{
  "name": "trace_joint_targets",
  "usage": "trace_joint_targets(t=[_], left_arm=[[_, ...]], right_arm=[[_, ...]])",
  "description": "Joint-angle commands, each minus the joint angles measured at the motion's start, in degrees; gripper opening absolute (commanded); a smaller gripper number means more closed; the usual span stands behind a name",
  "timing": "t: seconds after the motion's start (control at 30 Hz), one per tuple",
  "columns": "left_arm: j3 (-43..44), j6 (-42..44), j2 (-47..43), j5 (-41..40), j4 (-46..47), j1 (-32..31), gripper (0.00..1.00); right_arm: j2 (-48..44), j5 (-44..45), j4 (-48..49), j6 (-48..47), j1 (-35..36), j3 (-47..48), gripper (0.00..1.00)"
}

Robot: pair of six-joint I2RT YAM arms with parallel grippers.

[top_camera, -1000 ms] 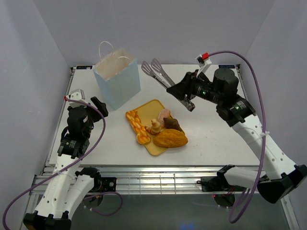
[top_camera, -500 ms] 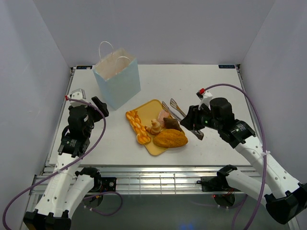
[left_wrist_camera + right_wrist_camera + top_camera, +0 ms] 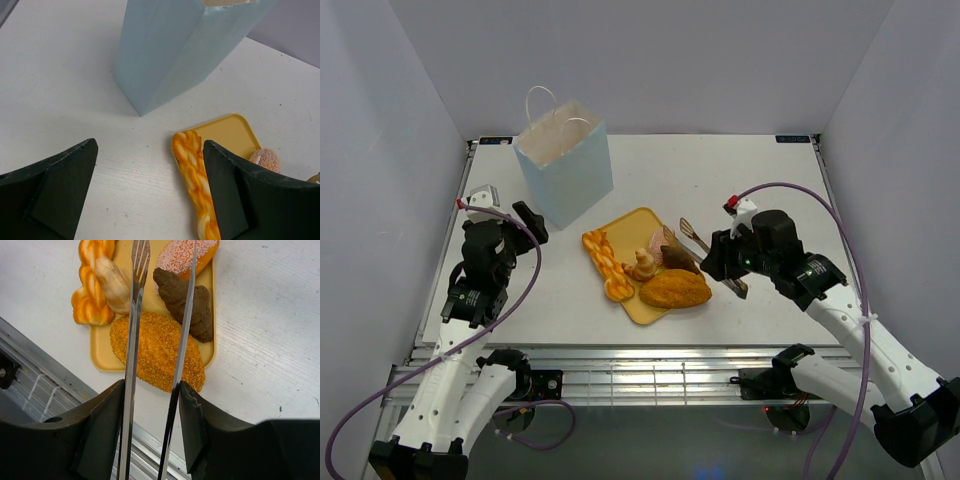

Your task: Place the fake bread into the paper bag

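The pale blue paper bag (image 3: 565, 170) stands upright at the back left, also in the left wrist view (image 3: 185, 50). The fake bread lies on a yellow tray (image 3: 630, 225): golden oval loaf (image 3: 155, 350), dark brown roll (image 3: 192, 305), pinkish piece (image 3: 180, 257), tan bun (image 3: 114, 285), orange braid (image 3: 197, 185). My right gripper (image 3: 150, 410) is shut on the metal tongs (image 3: 132, 340), whose two tips reach over the loaf and the roll. My left gripper (image 3: 150, 190) is open and empty, well above the table left of the braid, short of the bag.
The table's front edge and metal rail (image 3: 60, 400) lie just below the tray. Grey walls close in the back and both sides. The bag's white cord handles (image 3: 542, 95) stick up above its open mouth.
My right arm has swung the tongs from the back of the table down and forward to the tray; the tips now hover over the bread. The left arm has not moved.
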Motion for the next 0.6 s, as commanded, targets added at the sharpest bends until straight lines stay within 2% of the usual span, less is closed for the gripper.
trace_joint_targets(t=[0.0, 0.33, 0.4, 0.57], left_arm=[[0.5, 0.4, -0.4, 1.3, 0.4, 0.2, 0.97], [0.5, 0.3, -0.7, 1.2, 0.5, 0.2, 0.98], [0.4, 0.3, -0.9, 1.3, 0.4, 0.2, 0.94], [0.6, 0.3, -0.9, 1.2, 0.5, 0.3, 0.94]], right_arm=[[1.2, 0.9, 1.5, -2.1, 0.8, 0.0, 0.51], [2.9, 3.4, 3.1, -1.2, 4.6, -1.3, 0.51], [3.2, 3.7, 3.3, -1.3, 5.0, -1.2, 0.51], [4.7, 5.8, 3.0, -1.7, 6.5, -0.5, 0.51]])
